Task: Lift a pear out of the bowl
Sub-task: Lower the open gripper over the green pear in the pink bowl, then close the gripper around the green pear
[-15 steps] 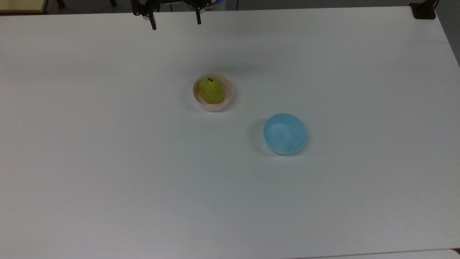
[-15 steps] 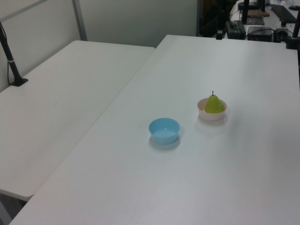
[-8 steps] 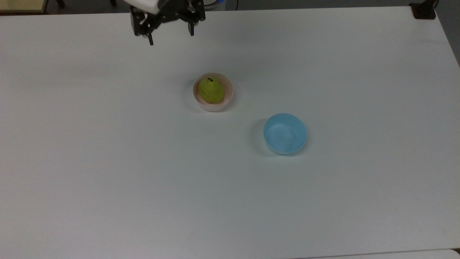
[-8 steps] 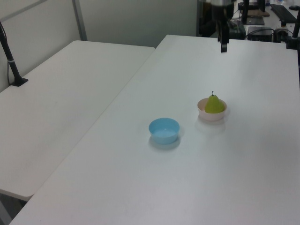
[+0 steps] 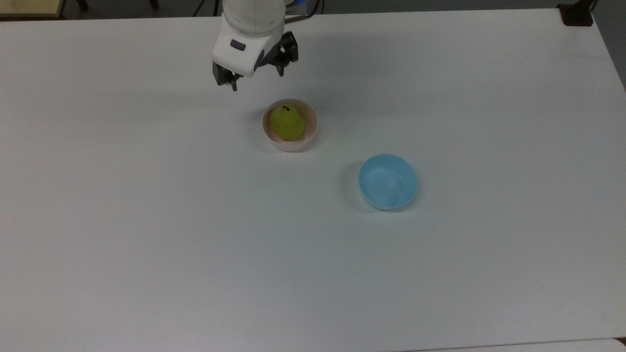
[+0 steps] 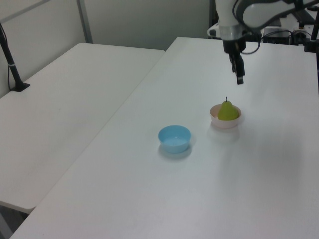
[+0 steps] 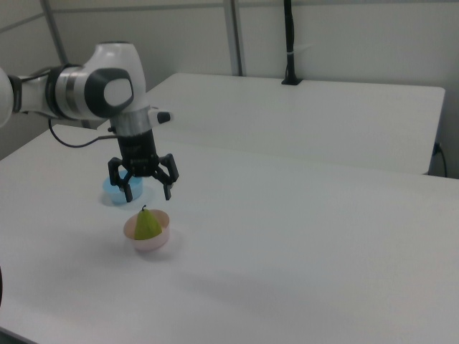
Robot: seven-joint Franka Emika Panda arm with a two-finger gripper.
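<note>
Yellow-green and egg-shaped, the pear (image 5: 287,122) sits in the pale pink bowl (image 5: 310,131) on the white counter (image 5: 195,220). Your tool (image 5: 256,81) hangs in the air with its two fingers spread wide and nothing between them.

In the top view, you see the tool from above: its white housing covers most of it, and the dark fingers poke out on either side. From the tool, the pear lies below and toward the top view's right, near but clearly apart. The light blue bowl (image 5: 388,181) lies farther the same way, well apart from the tool.

The right view gives you what the top view hides: the gap between the fingers is plain here, and the tool (image 7: 148,192) hangs above the pear (image 7: 147,224) with air between them. The pear stands upright in its bowl (image 7: 158,239), stem up. The blue bowl (image 7: 112,192) shows partly behind the tool.

The left view shows you the tool (image 6: 239,75) edge-on, so the fingers line up and the gap cannot be read there. It does show the tool's height: it hangs well above the counter, up and a little to the left view's right of the pear (image 6: 228,111). The blue bowl (image 6: 174,138) stands at the left view's lower left of the pink one (image 6: 224,121), the two apart.
</note>
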